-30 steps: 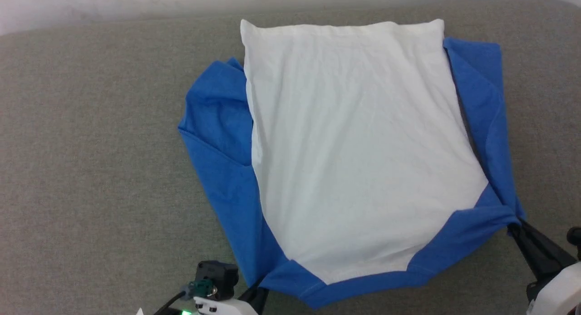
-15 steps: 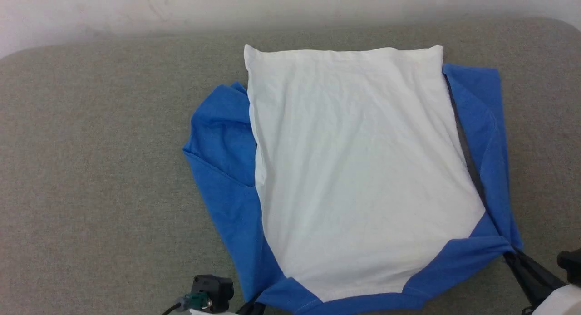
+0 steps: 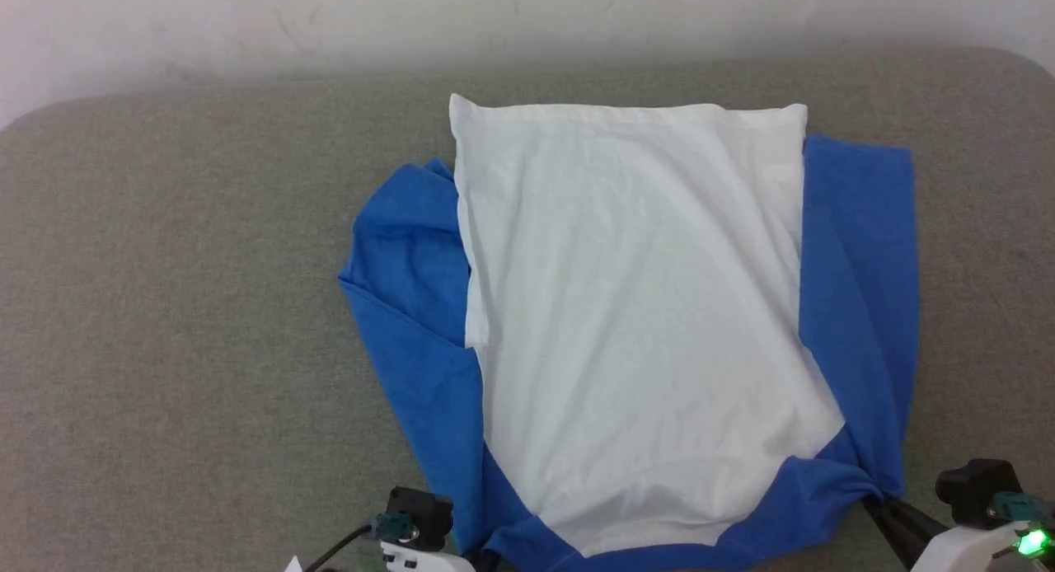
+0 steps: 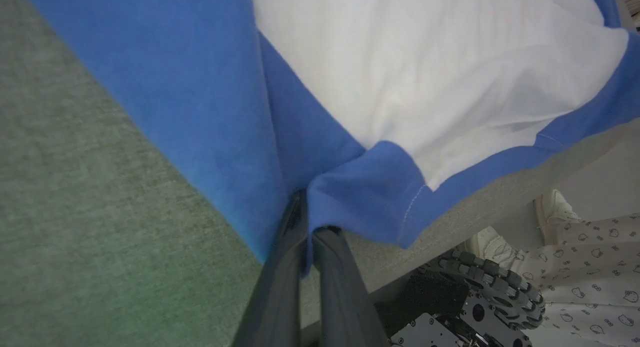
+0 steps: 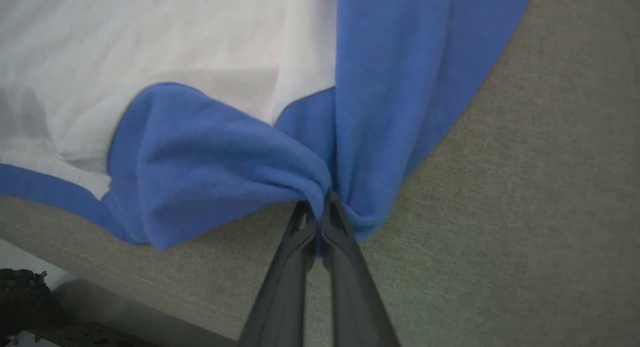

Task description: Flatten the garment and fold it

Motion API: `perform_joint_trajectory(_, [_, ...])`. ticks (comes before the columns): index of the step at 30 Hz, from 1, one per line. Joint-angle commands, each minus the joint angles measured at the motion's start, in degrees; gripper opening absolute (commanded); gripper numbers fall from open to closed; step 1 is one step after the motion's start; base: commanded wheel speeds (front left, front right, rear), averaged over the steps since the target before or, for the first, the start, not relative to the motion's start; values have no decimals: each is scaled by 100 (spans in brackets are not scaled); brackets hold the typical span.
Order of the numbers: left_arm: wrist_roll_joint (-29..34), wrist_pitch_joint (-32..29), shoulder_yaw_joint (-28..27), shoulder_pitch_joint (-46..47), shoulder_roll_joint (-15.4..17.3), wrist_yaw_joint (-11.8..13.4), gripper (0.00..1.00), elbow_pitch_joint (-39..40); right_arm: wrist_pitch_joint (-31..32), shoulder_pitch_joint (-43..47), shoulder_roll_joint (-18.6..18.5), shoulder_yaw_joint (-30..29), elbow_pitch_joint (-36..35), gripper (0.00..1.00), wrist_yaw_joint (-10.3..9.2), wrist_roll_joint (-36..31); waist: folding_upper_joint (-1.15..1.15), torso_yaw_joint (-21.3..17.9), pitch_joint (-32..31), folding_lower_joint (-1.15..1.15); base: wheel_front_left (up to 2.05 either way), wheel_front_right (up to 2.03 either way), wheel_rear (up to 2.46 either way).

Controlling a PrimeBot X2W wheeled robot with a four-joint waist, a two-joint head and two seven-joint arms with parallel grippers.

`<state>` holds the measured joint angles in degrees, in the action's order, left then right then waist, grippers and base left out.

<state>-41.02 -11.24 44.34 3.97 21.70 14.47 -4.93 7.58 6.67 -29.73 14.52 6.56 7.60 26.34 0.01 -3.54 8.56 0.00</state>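
Left wrist view, left gripper [image 4: 310, 218]: two long dark fingers pinched together on a blue corner of the cloth, at the near edge of the surface.
Right gripper [image 5: 318, 207]: closed the same way, with blue fabric gathered into a tight bunch at its tips.
Below the near edge: a dark treaded wheel [image 4: 482, 282]. Just beyond it are a person's leg in pale patterned trousers [image 4: 590, 272] and a white shoe [image 4: 550, 209].
Item: garment, a soft thin shirt in royal blue and white [image 3: 643, 308].
Position: spread on the grey woven table covering [image 3: 165, 325], right of centre, with the white panel facing up. A blue section runs along each side, and the near hem reaches the table's near edge.
Condition: the white panel is mostly smooth with fine creases. The left blue section is folded and rumpled, while the right one lies flatter.
Handling, judged: light, limp and not fragile. It will drape and crease wherever it is unsupported and will stretch under a hard pull. The woven covering probably drags on it, so lifting should go better than sliding.
Hold points, judged: the two near blue corners already gripped. For the fold, the far white corners or the side edges would serve.
Obstructions, judged: no object lies between the grippers and the far hem. The rumpled left section and the table's near edge are the likely snags.
Far limit: pale scuffed wall [image 3: 247, 28] behind the table.
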Motion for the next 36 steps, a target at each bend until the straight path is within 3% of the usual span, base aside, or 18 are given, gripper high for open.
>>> perform_joint_trajectory(1, [-46, 23, 6, 116, -50, -63, 0, -117, -3, -129, -12, 62, 129, 0, -11, 17, -1, 13, 12, 0, 0, 0, 0])
perform_joint_trajectory(7, [-57, 310, -43, 234, -248, -129, 0, -444, -221, -377, -29, 201, 617, 0, -11, 65, -1, 54, 57, 0, 0, 0, 0])
perform_joint_trajectory(9, [-62, 422, -71, 256, -313, -132, 0, -539, -290, -451, -26, 260, 766, 6, -11, 89, -1, 54, 61, 0, 0, 0, 0])
perform_joint_trajectory(10, [-63, 473, -81, 267, -342, -136, 15, -591, -322, -488, -20, 286, 840, 13, -11, 111, -1, 50, 61, 0, 0, 0, 0])
perform_joint_trajectory(11, [-67, 525, -92, 275, -371, -141, 28, -641, -350, -523, -16, 316, 904, 24, -11, 127, -1, 45, 56, 0, 0, 0, 0])
perform_joint_trajectory(12, [-74, 564, -97, 279, -397, -149, 33, -694, -385, -556, -13, 345, 960, 41, -11, 135, -1, 37, 46, 0, 0, 0, 0])
perform_joint_trajectory(13, [-81, 593, -96, 280, -420, -160, 38, -748, -427, -585, -7, 365, 1013, 64, -11, 142, -1, 27, 38, 0, 0, 0, 0])
perform_joint_trajectory(14, [-94, 625, -102, 279, -444, -169, 46, -796, -463, -611, 0, 385, 1065, 98, -11, 148, -1, 18, 31, 0, 0, 0, 0])
perform_joint_trajectory(15, [-104, 661, -111, 278, -466, -173, 71, -838, -497, -631, 6, 404, 1116, 100, -11, 156, -1, 11, 22, 0, 0, 0, 0])
perform_joint_trajectory(17, [-113, 745, -133, 264, -489, -172, 100, -888, -561, -644, 31, 428, 1183, 100, -11, 191, -1, 4, -6, 0, 0, 0, 0])
perform_joint_trajectory(24, [-307, 1135, -462, -149, -373, 22, 100, -277, -516, -326, -172, 220, 660, 100, -11, 792, -1, 40, -122, 0, 0, 0, 0])
perform_joint_trajectory(30, [-606, 1248, -922, -791, 28, 316, 100, 899, -347, 259, -376, -562, -186, 100, -11, 1120, -1, 103, -288, 0, 0, 0, 0])
perform_joint_trajectory(36, [-420, 1640, -1441, -1210, 429, 808, 100, 2214, -97, 886, 85, -1769, -1331, 100, -11, 854, -1, 176, -431, 0, 0, 0, 0])
